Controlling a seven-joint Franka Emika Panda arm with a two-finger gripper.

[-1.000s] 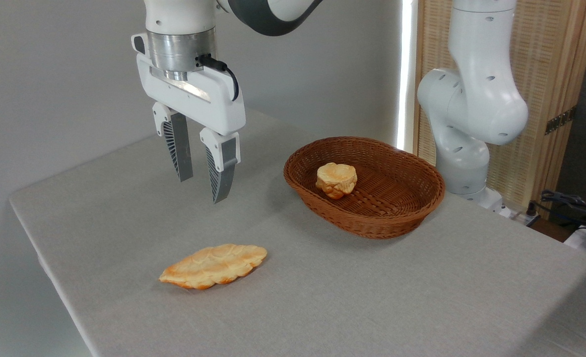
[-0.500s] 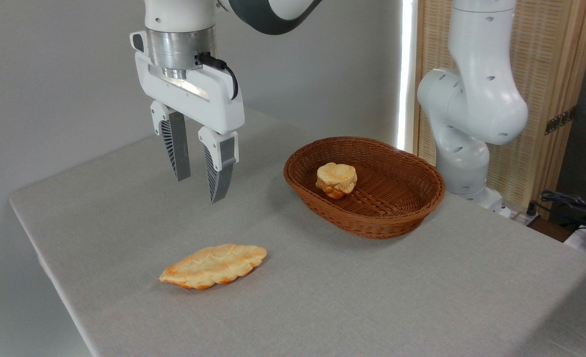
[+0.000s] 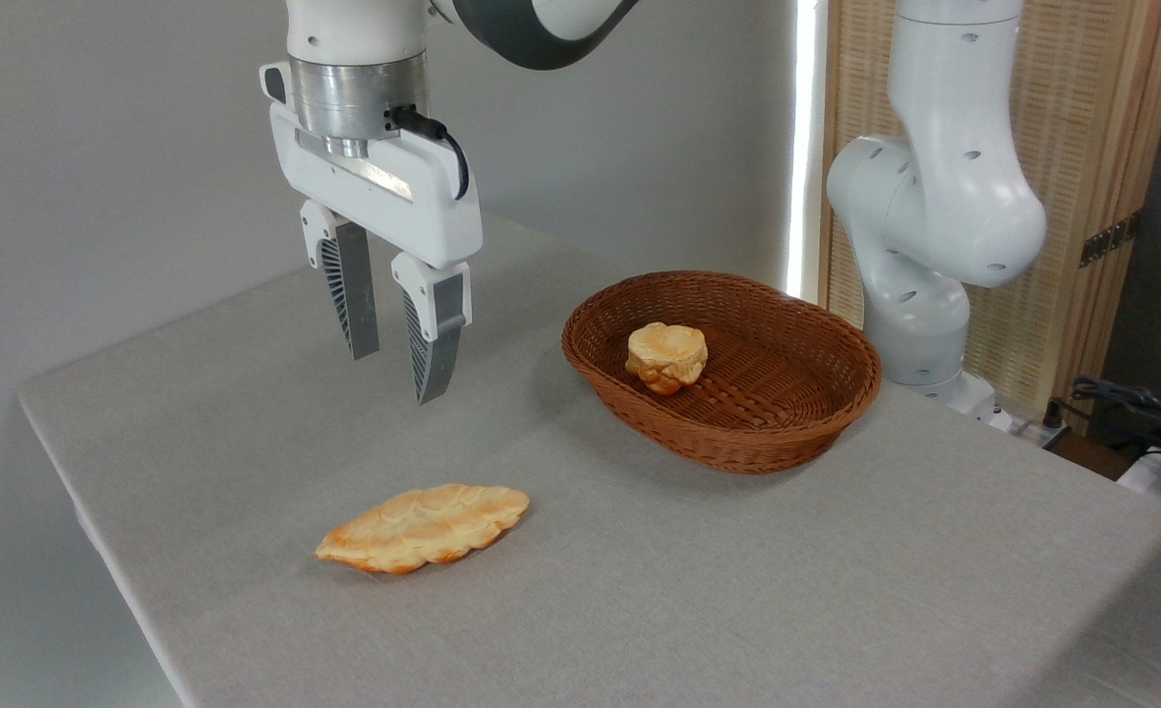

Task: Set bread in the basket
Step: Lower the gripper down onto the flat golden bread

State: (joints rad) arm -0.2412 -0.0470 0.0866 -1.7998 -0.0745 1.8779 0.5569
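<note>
Gripper (image 3: 398, 374) hangs empty above the table (image 3: 836, 590), fingers fully spread and pointing down, ready to straddle something flat. Below and nearer the camera lies the bread (image 3: 423, 527), untouched; to its right sits the basket (image 3: 796, 433), already holding a bun (image 3: 667, 357).

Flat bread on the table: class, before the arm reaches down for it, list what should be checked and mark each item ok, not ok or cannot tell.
1. Gripper empty, a gap showing between its fingers: ok.
2. Gap wide enough for the bread: cannot tell.
3. Bread lying flat on the table, nothing touching it: ok.
4. Gripper directly above the bread: not ok; it hangs up and back from it.
5. Basket has room: ok; only a small bun sits at its left end.
6. Way from bread to basket free of other things: ok.
</note>
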